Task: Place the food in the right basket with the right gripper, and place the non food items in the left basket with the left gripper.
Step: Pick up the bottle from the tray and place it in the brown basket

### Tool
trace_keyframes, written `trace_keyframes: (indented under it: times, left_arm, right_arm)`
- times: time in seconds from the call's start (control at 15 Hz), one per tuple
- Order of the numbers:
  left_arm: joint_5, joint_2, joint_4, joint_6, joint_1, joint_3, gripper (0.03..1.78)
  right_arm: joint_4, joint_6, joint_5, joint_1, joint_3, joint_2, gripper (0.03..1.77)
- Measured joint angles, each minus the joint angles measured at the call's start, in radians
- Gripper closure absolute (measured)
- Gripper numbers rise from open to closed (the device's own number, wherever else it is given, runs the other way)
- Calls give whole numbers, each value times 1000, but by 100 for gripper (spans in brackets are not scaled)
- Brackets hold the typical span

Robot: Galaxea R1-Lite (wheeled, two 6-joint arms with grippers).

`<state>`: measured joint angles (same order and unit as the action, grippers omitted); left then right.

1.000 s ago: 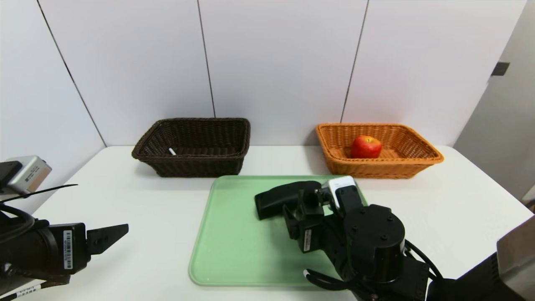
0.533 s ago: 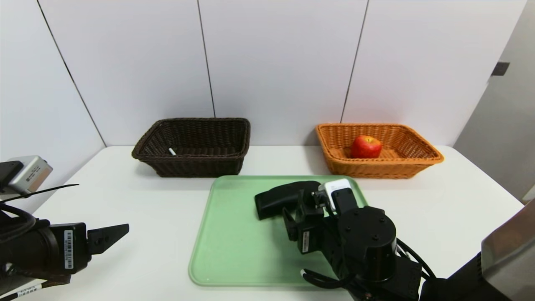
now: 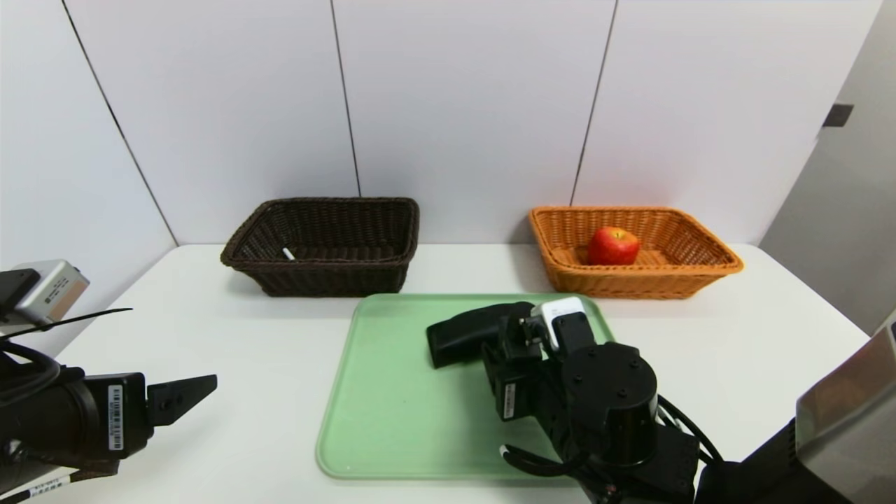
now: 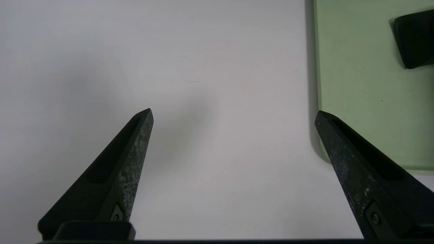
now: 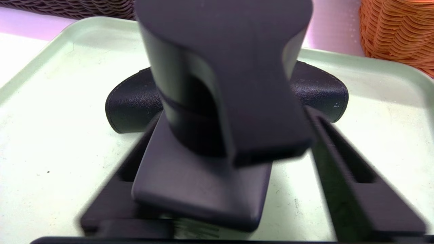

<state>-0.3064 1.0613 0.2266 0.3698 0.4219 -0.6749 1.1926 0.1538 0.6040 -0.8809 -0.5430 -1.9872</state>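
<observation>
A red apple [image 3: 613, 246] lies in the orange-tan right basket [image 3: 700, 269]. A white pen [image 3: 288, 253] lies in the dark brown left basket [image 3: 322, 276]. A black scanner-like device [image 3: 465, 336] [image 5: 220, 84] rests on the green tray [image 3: 392, 420]. My right gripper [image 3: 514, 336] [image 5: 230, 115] is low over the tray with its jaws on either side of the device. One finger is against the device and a gap shows at the other. My left gripper [image 3: 189, 392] [image 4: 234, 113] hangs open and empty over bare table, left of the tray.
The white table [image 3: 231, 329] meets a white wall behind the baskets. The tray edge [image 4: 318, 84] lies close beside one left finger, and a black case's end [image 4: 415, 40] shows beyond it. The tray floor [image 5: 51, 135] around the device is bare but for the black case just behind it.
My right wrist has shifted slightly left, nearer the black device on the tray. The left arm, both baskets, apple and pen have not moved.
</observation>
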Motion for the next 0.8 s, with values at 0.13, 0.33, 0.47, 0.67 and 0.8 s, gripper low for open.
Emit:
trace_keyframes:
  times: [0.13, 0.33, 0.47, 0.67, 0.8]
  left_arm:
    - [2, 0, -1, -1, 0, 0, 12]
    - [3, 3, -2, -1, 1, 0, 12]
    - [3, 7, -3, -1, 1, -1, 12]
    - [3, 10, -3, 0, 1, 1, 12]
    - [4, 11, -3, 0, 1, 1, 12]
  right_arm:
    - [1, -1, 0, 0, 1, -1, 86]
    - [2, -5, -3, -1, 1, -3, 117]
    - [14, -5, -5, -7, 2, -2, 117]
    - [44, -5, -6, -10, 17, 3, 117]
    - [46, -8, -7, -8, 29, 13, 117]
